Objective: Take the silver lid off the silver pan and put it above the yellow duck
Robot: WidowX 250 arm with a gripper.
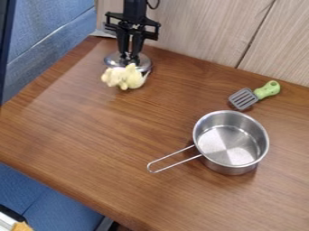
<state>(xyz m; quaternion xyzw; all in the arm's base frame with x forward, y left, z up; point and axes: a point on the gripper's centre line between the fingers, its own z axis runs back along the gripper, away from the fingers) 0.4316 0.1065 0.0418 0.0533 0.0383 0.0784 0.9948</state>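
Pincer [129,57] closed on the silver lid [145,62] near its middle, at the far left of the table [133,122]; the round lid lies roughly level, showing no distinct long axis, just beyond the yellow duck [124,76], which overlaps its near edge; whether lid and duck touch, I cannot tell. The black arm [134,10] comes in from the far edge and hangs almost upright, its two fingers [123,43] pointing down and drawn close together. On the right stands the silver pan [230,168], open and upright, its bare metal bottom visible and its wire handle [172,167] pointing left and nearer; beyond it lies a spatula [243,98], green grip to the far right.
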